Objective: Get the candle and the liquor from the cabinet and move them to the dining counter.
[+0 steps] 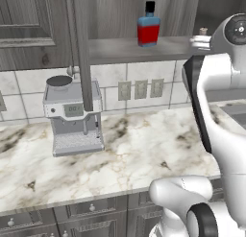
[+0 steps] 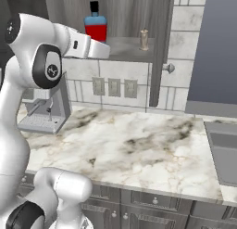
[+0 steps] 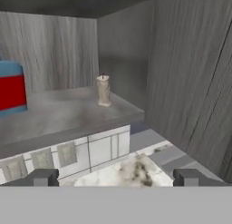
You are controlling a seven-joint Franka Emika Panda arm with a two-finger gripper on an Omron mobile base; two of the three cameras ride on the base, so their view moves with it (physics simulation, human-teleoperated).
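Observation:
The cabinet [image 1: 120, 50] stands open, and both things sit on its lower shelf [image 3: 63, 114]. The liquor [image 1: 149, 27] [image 2: 96, 25], a bottle with a blue upper part, a red lower part and a black cap, is on the left of the shelf and cut off at the left edge of the hand view [image 3: 11, 87]. The small pale candle [image 1: 203, 31] [image 2: 144, 39] [image 3: 103, 90] stands upright to its right, near the shelf's front edge. My gripper [image 3: 118, 177] hovers in front of the shelf, open and with nothing between its fingers. The dining counter is out of view.
The right cabinet door [image 2: 159, 47] [image 3: 195, 73] hangs open close beside the candle, and the left door [image 1: 79, 44] juts out edge-on above a coffee machine [image 1: 74, 116] [image 2: 44, 112]. Below lies the marble worktop [image 1: 144, 154] [image 2: 139, 144], with a sink [image 2: 224, 149] at its right.

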